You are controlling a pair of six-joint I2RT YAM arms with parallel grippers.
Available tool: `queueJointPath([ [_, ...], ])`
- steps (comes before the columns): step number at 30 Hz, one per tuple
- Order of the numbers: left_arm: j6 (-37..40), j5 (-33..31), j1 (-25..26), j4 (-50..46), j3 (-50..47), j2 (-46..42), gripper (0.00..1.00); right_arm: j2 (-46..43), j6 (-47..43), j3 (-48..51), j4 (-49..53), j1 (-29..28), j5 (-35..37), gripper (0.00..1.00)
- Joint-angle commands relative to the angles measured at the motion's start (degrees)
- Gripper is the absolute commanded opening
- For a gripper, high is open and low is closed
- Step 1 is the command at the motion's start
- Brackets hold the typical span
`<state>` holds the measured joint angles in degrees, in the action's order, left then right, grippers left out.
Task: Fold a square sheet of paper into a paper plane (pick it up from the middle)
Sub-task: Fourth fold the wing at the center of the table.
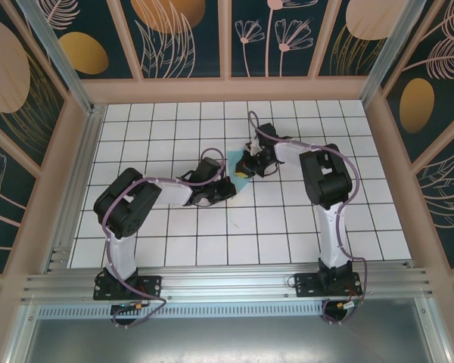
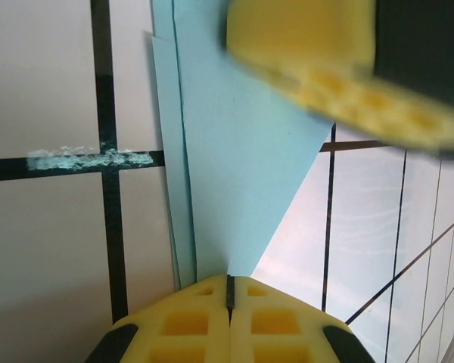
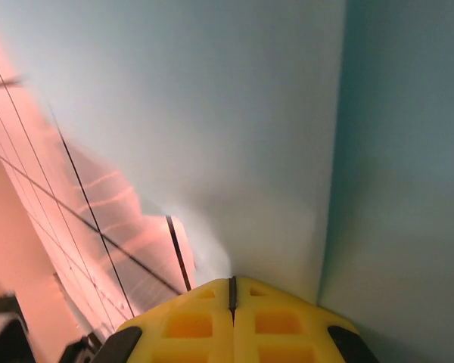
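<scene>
The square sheet of paper (image 1: 234, 184) is light turquoise and folded into layers that taper to a point. It lies between my two grippers on the middle of the table. My left gripper (image 1: 221, 187) is shut, and in the left wrist view the narrow end of the paper (image 2: 234, 151) runs into the seam of the closed left gripper (image 2: 229, 281). A yellow fingertip (image 2: 310, 53) of the right gripper sits about midway along the paper. In the right wrist view the paper (image 3: 234, 113) is close, with a crease at the right, and meets my shut right gripper (image 3: 232, 281).
The white tabletop (image 1: 287, 227) carries a black grid and is boxed in by pink-framed patterned walls (image 1: 227, 89). An aluminium rail (image 1: 227, 283) with both arm bases runs along the near edge. A flaky turquoise smear (image 2: 91, 159) lies on one grid line.
</scene>
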<state>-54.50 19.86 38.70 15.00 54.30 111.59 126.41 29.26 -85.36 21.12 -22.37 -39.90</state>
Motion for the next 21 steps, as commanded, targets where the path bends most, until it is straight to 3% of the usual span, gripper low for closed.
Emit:
queueJointPath([
  [1,1.86,-0.72,0.11,-12.9,-3.66,3.36,0.0,2.83,-3.27,-4.7,-1.99,2.53,4.73,0.05],
  [9,1.93,-0.52,0.13,-12.82,-3.83,3.39,0.0,5.95,-4.82,-11.78,-1.0,2.86,5.29,0.07],
  [14,1.64,-0.52,0.08,-12.37,-4.64,2.84,0.0,2.85,-5.07,-13.87,-1.09,2.81,2.45,0.09],
  [17,1.68,-0.52,0.06,-12.21,-4.99,2.61,0.0,-2.76,-5.15,-10.1,-2.07,2.81,1.3,0.1],
  [21,1.75,-0.26,0.09,-12.02,-5.08,2.43,0.0,-11.68,-4.39,2.38,-6.03,2.55,1.51,0.12],
])
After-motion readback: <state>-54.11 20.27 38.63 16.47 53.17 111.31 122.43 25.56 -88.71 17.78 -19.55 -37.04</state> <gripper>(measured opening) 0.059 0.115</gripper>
